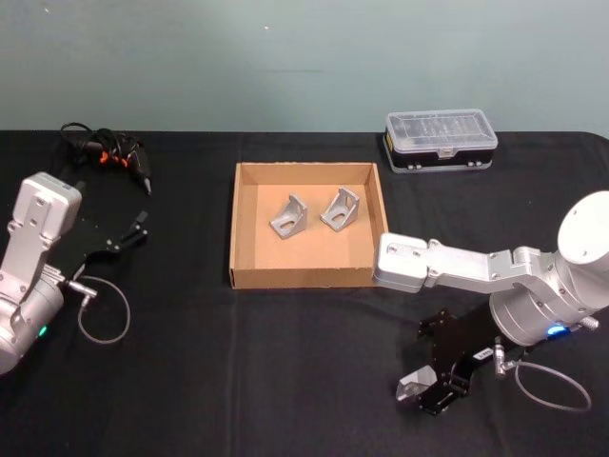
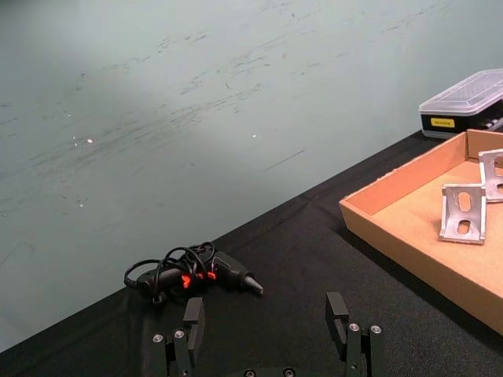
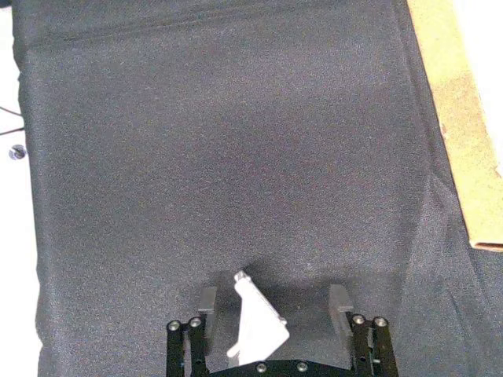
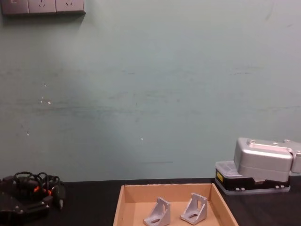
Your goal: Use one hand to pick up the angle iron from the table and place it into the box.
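Note:
An angle iron (image 1: pixel 412 387) lies on the black table (image 1: pixel 285 381) near the front right. My right gripper (image 1: pixel 422 398) is lowered over it and open. In the right wrist view the angle iron (image 3: pixel 256 330) sits between the two fingers (image 3: pixel 207 299), with a gap on each side. The tan cardboard box (image 1: pixel 306 278) stands mid-table and holds two more angle irons (image 1: pixel 288 216), also seen in the chest view (image 4: pixel 157 212). My left gripper (image 1: pixel 141 230) rests at the far left, open and empty (image 2: pixel 266 318).
A clear-lidded plastic case (image 1: pixel 441 139) stands behind the box at the right. A black tool with coiled cables and orange marks (image 1: pixel 109 157) lies at the back left. My right forearm (image 1: pixel 447 266) stretches just in front of the box's right corner.

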### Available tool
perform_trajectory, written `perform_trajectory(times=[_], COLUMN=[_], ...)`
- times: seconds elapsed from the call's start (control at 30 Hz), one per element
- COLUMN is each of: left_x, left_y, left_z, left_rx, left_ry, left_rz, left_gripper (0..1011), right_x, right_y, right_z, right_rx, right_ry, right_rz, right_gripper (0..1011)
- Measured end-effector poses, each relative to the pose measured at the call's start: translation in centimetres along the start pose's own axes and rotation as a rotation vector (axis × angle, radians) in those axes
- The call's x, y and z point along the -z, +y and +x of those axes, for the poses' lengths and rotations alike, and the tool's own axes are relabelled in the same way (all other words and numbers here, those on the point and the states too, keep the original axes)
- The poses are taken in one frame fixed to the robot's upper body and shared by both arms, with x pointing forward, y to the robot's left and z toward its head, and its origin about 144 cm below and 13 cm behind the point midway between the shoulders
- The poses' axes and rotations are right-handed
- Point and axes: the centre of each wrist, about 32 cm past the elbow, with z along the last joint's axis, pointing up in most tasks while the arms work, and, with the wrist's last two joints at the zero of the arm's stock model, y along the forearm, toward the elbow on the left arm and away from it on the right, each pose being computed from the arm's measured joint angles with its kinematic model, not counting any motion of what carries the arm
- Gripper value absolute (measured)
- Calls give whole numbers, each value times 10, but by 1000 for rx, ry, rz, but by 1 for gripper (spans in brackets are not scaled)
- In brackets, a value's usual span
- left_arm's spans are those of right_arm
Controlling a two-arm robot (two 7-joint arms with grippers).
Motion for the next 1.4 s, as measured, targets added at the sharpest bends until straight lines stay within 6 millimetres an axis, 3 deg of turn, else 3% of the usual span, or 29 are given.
perform_trajectory(times=[0.3,0.7,0.83,1.4], left_x=[0,0,0,0], left_y=[0,0,0,0], left_z=[0,0,0,0], left_rx=[0,0,0,0], left_ry=[0,0,0,0], left_rz=[0,0,0,0], left_gripper=[1011,1011,1011,1011], right_x=[0,0,0,-1], right_y=[0,0,0,-1], right_z=[0,0,0,0], right_rx=[-2,-3,-4,10], right_ry=[-1,-2,-2,9], right_rz=[1,2,2,4], right_gripper=[669,265,226,226])
